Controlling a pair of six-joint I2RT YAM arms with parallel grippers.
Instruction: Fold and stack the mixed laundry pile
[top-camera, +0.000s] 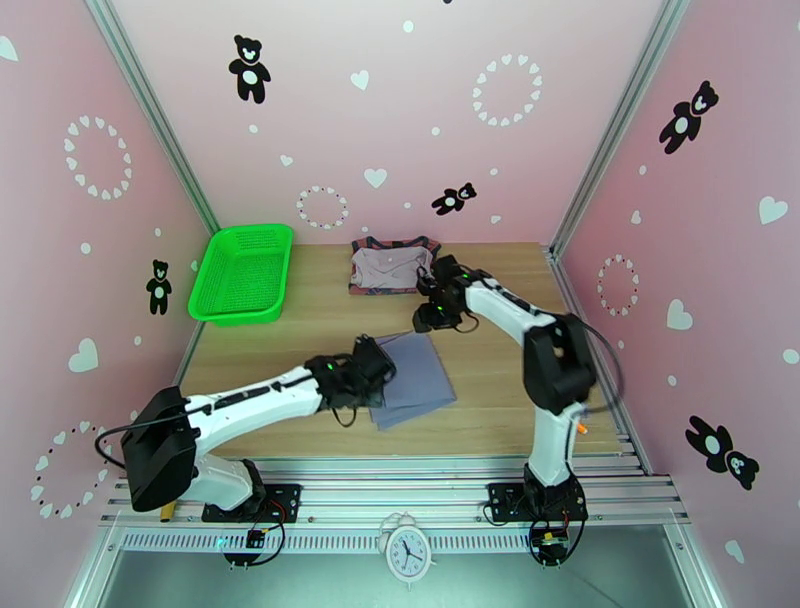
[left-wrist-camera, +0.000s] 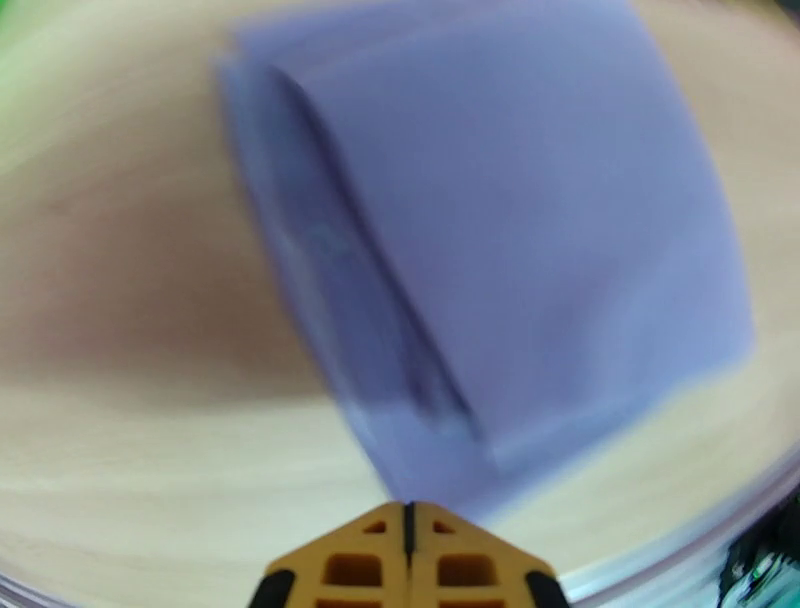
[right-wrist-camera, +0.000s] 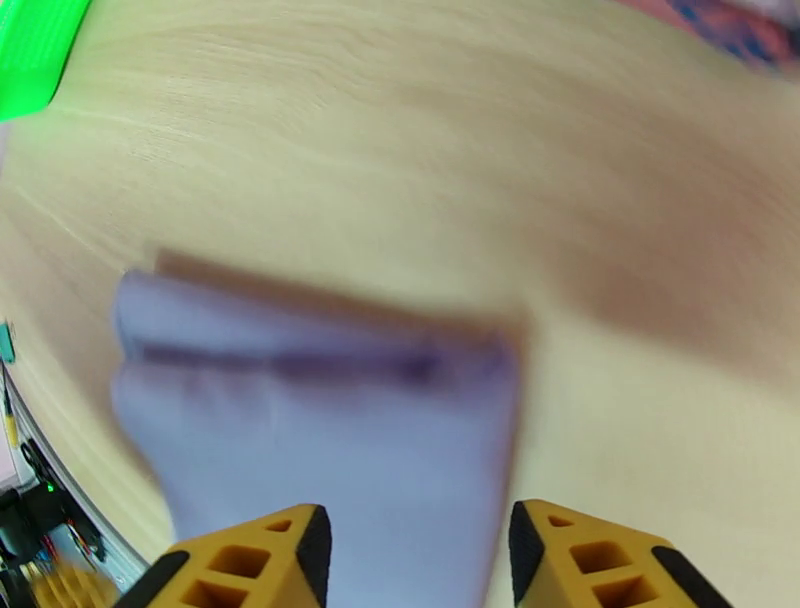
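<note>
Grey-lavender shirt (top-camera: 420, 380) lies folded, green basket (top-camera: 243, 272) well apart.

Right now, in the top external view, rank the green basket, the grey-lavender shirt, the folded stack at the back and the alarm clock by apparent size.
1. green basket
2. grey-lavender shirt
3. folded stack: close to the shirt, and it lies farther from the camera, so this pair is unsure
4. alarm clock

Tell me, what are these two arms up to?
They're folding laundry. A folded grey-lavender shirt lies mid-table; the left arm's fingers are closed at its edge, the right arm's fingers open above it. A pale mauve piece lies on a brick-red top at the back.
</note>
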